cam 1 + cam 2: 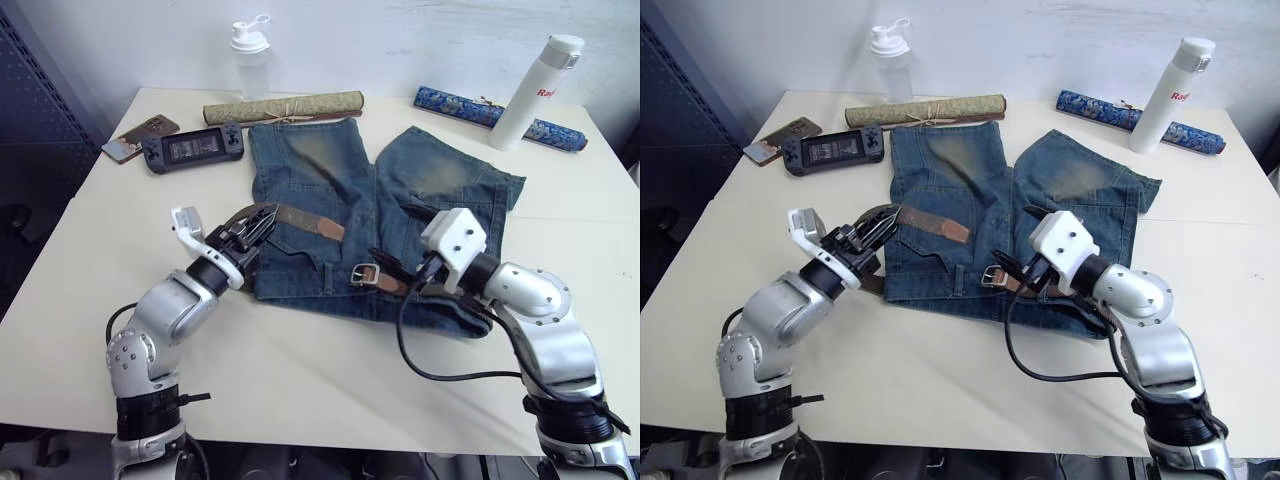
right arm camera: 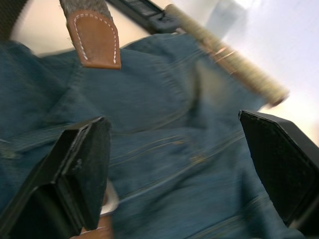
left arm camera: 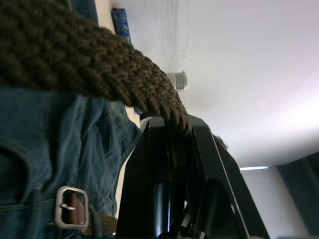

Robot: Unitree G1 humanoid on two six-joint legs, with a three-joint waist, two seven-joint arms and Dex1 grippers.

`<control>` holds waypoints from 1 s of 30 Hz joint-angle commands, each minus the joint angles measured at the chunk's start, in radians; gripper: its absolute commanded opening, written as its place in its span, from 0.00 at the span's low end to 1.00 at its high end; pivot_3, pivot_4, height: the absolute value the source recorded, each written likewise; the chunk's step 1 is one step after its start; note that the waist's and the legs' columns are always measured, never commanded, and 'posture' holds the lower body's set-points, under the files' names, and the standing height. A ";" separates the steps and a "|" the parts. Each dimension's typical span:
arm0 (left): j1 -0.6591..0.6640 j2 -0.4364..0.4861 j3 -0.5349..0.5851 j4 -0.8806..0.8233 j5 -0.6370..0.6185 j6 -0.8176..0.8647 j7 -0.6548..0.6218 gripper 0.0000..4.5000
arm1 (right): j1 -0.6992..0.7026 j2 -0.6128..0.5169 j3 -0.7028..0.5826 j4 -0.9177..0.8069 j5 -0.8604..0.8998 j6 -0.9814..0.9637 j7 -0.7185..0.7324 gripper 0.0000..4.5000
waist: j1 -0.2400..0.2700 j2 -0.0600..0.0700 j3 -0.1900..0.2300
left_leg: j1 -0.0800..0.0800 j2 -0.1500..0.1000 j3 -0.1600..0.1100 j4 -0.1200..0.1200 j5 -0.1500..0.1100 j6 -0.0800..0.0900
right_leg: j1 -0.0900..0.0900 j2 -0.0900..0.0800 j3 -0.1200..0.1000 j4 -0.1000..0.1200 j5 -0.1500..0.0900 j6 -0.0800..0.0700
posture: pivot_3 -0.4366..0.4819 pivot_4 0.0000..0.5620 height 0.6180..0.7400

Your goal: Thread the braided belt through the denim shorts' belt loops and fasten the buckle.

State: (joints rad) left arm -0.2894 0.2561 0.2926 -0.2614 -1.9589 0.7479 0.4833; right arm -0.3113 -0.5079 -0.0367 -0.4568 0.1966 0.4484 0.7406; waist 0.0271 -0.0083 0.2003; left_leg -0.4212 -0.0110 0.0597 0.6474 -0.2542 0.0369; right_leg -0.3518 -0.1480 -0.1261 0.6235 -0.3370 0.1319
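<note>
Here the belt [image 1: 300,218] lies across the waist end of the shorts [image 1: 340,190], which are spread flat on the table [image 1: 300,370] with the legs pointing away from the robot. Its leather tip [image 1: 330,228] hangs above the denim near the middle, and the buckle [image 1: 364,274] sits on the waistband a little nearer the robot, with more strap running under the right gripper [image 1: 392,268]. The left gripper [image 1: 255,228] is clamped on the woven strap at the shorts' left edge, lifting it into a small arch. The right gripper's fingers [image 2: 84,164] are spread wide apart over the denim beside the buckle, holding nothing.

Beyond the shorts lie a rolled mat [image 1: 283,107], a handheld game console [image 1: 192,148] and a phone [image 1: 140,137] at far left. A clear shaker bottle [image 1: 250,58] stands behind the mat. To the far right are a white flask [image 1: 535,92] and a blue patterned roll [image 1: 500,117].

The table is pale cream, set against a white wall [image 1: 400,40].

A belt loop shows on the waistband beside the buckle, but I cannot tell how far the strap is threaded.
</note>
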 commanded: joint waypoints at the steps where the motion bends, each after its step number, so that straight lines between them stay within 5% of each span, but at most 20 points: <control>1: 0.075 0.065 0.000 0.013 0.039 0.039 -0.115 0.00 | 0.024 -0.037 -0.101 -0.105 0.263 0.221 0.060 0.98 | 0.000 0.000 0.000 | 0.000 0.000 0.000 0.000 0.000 0.000 | 0.000 0.000 0.001 0.000 0.000 0.000 | 0.48 0.27 0.82; 7: 0.110 0.091 -0.048 0.069 0.235 0.031 -0.206 0.00 | 0.048 -0.100 -0.143 -0.162 0.494 0.440 0.075 0.98 | 0.003 0.000 0.000 | 0.000 0.000 0.000 0.000 -0.002 0.000 | 0.000 -0.001 0.005 -0.002 0.000 0.000 | 0.48 0.27 0.82; 15: 0.090 0.071 -0.107 0.105 0.419 0.044 -0.299 0.00 | 0.062 -0.152 -0.181 -0.195 0.631 0.499 0.038 0.98 | 0.002 0.000 0.000 | -0.001 0.000 0.003 -0.001 -0.003 0.000 | -0.003 -0.001 0.008 -0.003 0.000 0.000 | 0.48 0.27 0.82; 30: 0.075 0.090 -0.138 0.141 0.595 0.114 -0.491 0.00 | 0.079 -0.171 -0.188 -0.201 0.722 0.497 -0.074 0.98 | 0.003 0.000 0.000 | -0.001 0.000 0.005 -0.001 -0.003 0.000 | -0.005 -0.001 0.009 -0.003 0.000 0.000 | 0.48 0.27 0.82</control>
State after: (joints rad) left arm -0.1974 0.3381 0.1797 -0.1292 -1.3965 0.8417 0.0433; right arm -0.2346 -0.6657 -0.2048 -0.6227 0.9020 0.9609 0.6794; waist 0.0296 -0.0083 0.2004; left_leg -0.4220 -0.0108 0.0652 0.6464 -0.2574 0.0374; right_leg -0.3566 -0.1491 -0.1168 0.6205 -0.3371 0.1317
